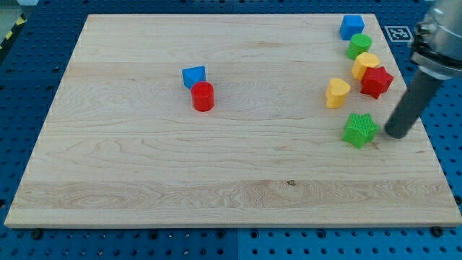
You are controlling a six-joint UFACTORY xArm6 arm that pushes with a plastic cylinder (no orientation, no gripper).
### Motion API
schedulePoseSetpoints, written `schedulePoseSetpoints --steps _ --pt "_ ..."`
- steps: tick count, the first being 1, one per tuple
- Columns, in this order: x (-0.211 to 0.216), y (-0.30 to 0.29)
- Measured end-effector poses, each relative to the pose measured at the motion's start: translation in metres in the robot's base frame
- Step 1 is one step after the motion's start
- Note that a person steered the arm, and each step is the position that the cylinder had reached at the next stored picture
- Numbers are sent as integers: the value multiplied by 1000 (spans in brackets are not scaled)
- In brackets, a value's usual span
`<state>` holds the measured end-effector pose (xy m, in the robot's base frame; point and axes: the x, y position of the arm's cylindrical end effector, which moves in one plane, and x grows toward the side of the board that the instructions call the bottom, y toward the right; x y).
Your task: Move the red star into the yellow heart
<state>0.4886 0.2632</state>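
The red star (377,81) lies near the view's right edge of the wooden board, touching a yellow block (364,64) above-left of it. The yellow heart (336,92) lies to the star's left, a short gap apart. My tip (395,134) rests on the board below and slightly right of the red star, just right of the green star (359,129).
A blue block (351,27) and a green block (359,45) sit in the board's top right corner. A blue block (193,75) and a red cylinder (203,96) touch each other left of centre. The board's right edge (426,123) is close to my tip.
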Motion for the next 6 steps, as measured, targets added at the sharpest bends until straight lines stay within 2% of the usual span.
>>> schedulePoseSetpoints --steps 1,2,3,6 --pt "-1 57" --pt "-31 81" --pt "-72 68" --pt "-92 18"
